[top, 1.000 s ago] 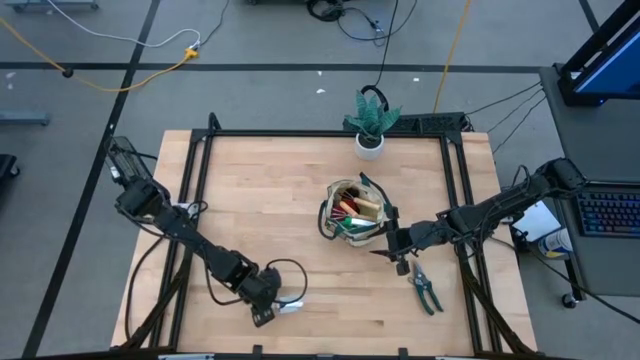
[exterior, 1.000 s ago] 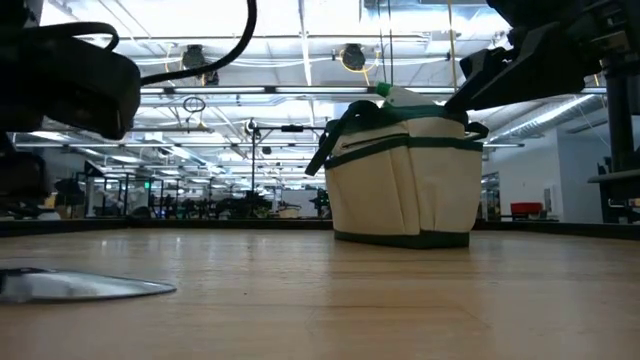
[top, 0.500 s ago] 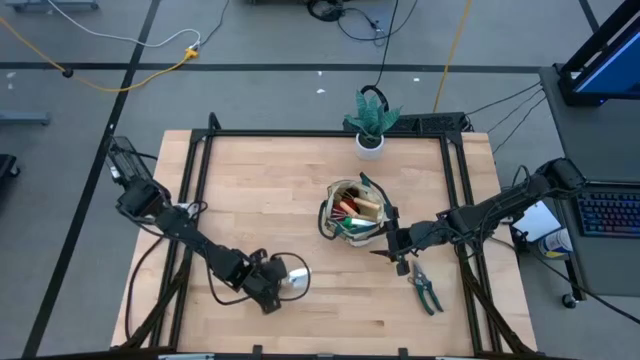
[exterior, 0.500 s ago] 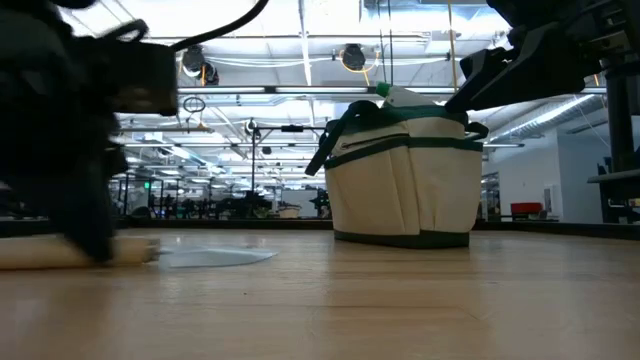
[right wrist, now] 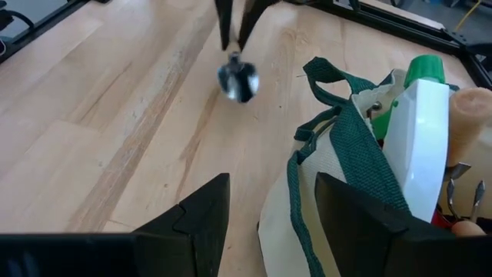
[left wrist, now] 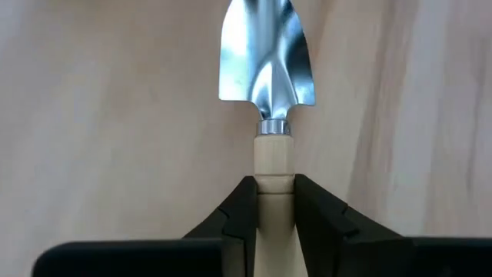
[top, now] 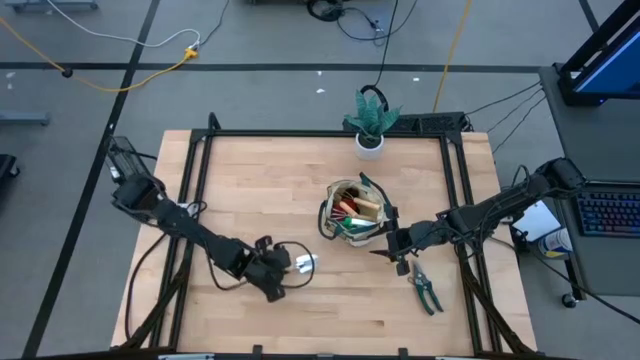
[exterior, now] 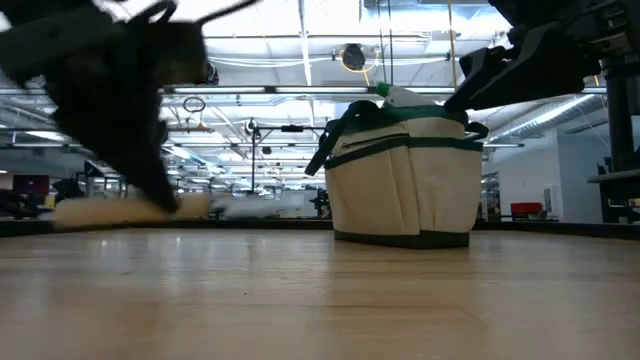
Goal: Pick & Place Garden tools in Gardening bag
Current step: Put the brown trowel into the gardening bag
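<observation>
Bag: tan canvas gardening bag (top: 352, 213) with green trim, upright mid-table, unmoved.
Left gripper (left wrist: 274, 201): clamped on handle, now nearer the bag.
Right gripper (right wrist: 267, 208): fingers apart, beside bag.
Trowel: wooden-handled steel trowel (left wrist: 267, 58), lifted since before, level, blade toward the bag.

The high view is looking straight down over the whole tabletop (top: 300, 170); the low one is gazing level across it. Each wrist camera is peering closely past its own claw. All four are catching the trowel (left wrist: 267, 58), three the gardening bag (exterior: 405, 180).
</observation>
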